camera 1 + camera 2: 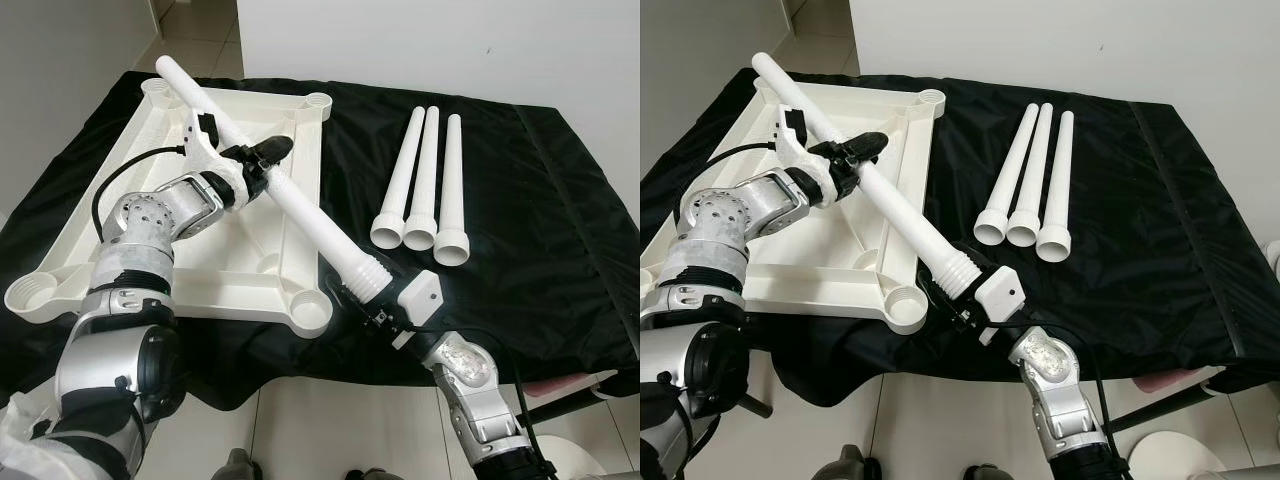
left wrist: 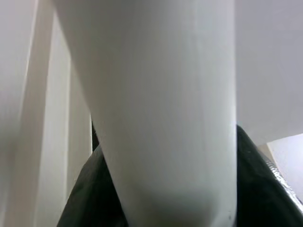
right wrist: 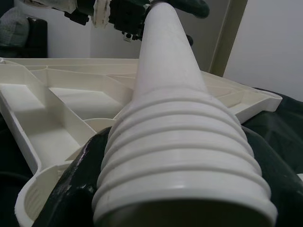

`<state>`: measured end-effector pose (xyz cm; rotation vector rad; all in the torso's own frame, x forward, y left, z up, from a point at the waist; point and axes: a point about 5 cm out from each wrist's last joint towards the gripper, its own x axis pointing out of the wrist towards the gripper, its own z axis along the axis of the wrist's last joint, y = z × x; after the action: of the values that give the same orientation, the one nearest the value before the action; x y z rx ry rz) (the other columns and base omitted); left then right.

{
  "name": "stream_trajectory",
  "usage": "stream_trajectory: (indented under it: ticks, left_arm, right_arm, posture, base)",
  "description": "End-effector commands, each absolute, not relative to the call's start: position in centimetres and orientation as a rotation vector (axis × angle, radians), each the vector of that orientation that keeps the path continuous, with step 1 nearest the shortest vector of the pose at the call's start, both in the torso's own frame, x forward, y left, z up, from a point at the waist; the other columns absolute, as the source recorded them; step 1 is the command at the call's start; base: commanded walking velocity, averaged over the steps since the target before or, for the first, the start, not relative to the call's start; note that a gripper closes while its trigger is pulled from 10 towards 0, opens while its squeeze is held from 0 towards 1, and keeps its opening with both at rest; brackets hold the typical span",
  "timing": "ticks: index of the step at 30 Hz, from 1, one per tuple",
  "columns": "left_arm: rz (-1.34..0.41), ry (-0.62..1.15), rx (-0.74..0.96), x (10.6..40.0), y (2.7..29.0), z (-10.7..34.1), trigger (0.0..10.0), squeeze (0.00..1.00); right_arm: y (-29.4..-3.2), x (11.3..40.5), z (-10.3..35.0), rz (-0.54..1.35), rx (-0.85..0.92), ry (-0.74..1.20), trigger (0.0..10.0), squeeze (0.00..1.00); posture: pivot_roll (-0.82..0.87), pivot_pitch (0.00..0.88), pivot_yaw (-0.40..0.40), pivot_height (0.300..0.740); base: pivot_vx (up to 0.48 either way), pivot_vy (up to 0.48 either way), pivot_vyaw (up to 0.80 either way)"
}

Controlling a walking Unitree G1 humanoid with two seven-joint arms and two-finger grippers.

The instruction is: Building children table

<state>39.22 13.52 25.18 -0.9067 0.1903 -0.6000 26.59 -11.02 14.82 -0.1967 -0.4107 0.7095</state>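
Note:
A white table top (image 1: 232, 272) lies upside down on the black cloth, with round leg sockets (image 1: 311, 311) at its corners. Both grippers hold one long white table leg (image 1: 312, 217) slanting above it. My left gripper (image 1: 264, 158) is shut on the leg's middle, over the table top. Off the table top's front right corner, my right gripper (image 1: 368, 284) is shut on the ribbed threaded end (image 3: 182, 156). In the right wrist view its dark fingers (image 3: 78, 184) flank the ribs. The left wrist view has the leg's smooth shaft (image 2: 156, 94) very close.
Three more white legs (image 1: 421, 180) lie side by side on the cloth to the right, wide ends toward me. The black cloth (image 1: 540, 220) covers the whole work table, with a white wall behind. Tiled floor (image 1: 330, 420) lies below the front edge.

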Motion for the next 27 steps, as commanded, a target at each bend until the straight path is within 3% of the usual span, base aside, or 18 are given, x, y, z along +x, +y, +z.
stream_trajectory:
  ticks: [1, 9, 10, 11, 12, 13, 22, 23, 27]
  left_arm:
    - [-0.552, 0.179, -0.897, 39.6, 14.2, 25.2, 0.0, 0.0]
    - [-0.528, 0.142, -0.953, 39.9, 14.8, 26.2, 0.0, 0.0]
    - [-0.53, 0.13, -0.966, 39.9, 14.9, 26.7, 0.0, 0.0]
    - [-0.538, 0.112, -0.966, 39.9, 15.0, 27.2, 0.8, 0.0]
    - [-0.538, 0.112, -0.966, 39.9, 15.0, 27.2, 0.8, 0.0]
    - [-0.559, 0.099, -0.968, 39.8, 14.9, 27.8, 10.0, 0.0]
    - [-0.629, -0.092, -0.951, 39.3, 15.9, 33.1, 10.0, 0.0]
    - [-0.628, -0.13, -0.924, 39.1, 16.2, 33.8, 10.0, 0.0]
    - [-0.625, -0.196, -0.841, 38.8, 16.5, 35.1, 10.0, 0.0]
  right_arm:
    - [-10.9, 26.4, 14.9, 0.726, -0.147, -0.395, 10.0, 0.0]
    - [-10.7, 26.7, 14.2, 0.778, -0.029, -0.262, 10.0, 0.0]
    - [-10.7, 27.0, 14.3, 0.781, 0.018, -0.241, 10.0, 1.0]
    - [-10.7, 27.1, 14.5, 0.784, 0.053, -0.235, 10.0, 1.0]
    - [-10.7, 27.1, 14.5, 0.784, 0.053, -0.235, 10.0, 1.0]
    - [-10.7, 27.0, 14.6, 0.808, 0.086, -0.229, 10.0, 1.0]
    - [-11.3, 27.3, 15.9, 0.802, 0.139, -0.253, 10.0, 1.0]
    - [-11.5, 27.4, 16.1, 0.788, 0.13, -0.261, 10.0, 0.0]
    - [-12.1, 28.1, 16.6, 0.722, 0.095, -0.272, 10.0, 0.0]
  posture:
    - [0.03, 0.086, 0.011, 0.74]
    - [0.04, 0.091, 0.003, 0.74]
    - [0.04, 0.091, 0.003, 0.74]
    - [0.04, 0.091, 0.003, 0.74]
    - [0.04, 0.091, 0.003, 0.74]
    - [0.03, 0.091, 0.003, 0.74]
    - [0.04, 0.084, 0.004, 0.74]
    - [0.04, 0.084, 0.004, 0.74]
    - [0.03, 0.078, 0.003, 0.74]
  base:
    - [0.0, 0.0, 0.0]
    - [0.0, 0.0, 0.0]
    - [0.0, 0.0, 0.0]
    - [0.0, 0.0, 0.0]
    - [0.0, 0.0, 0.0]
    - [0.0, 0.0, 0.0]
    - [0.0, 0.0, 0.0]
    - [0.0, 0.0, 0.0]
    - [0.0, 0.0, 0.0]
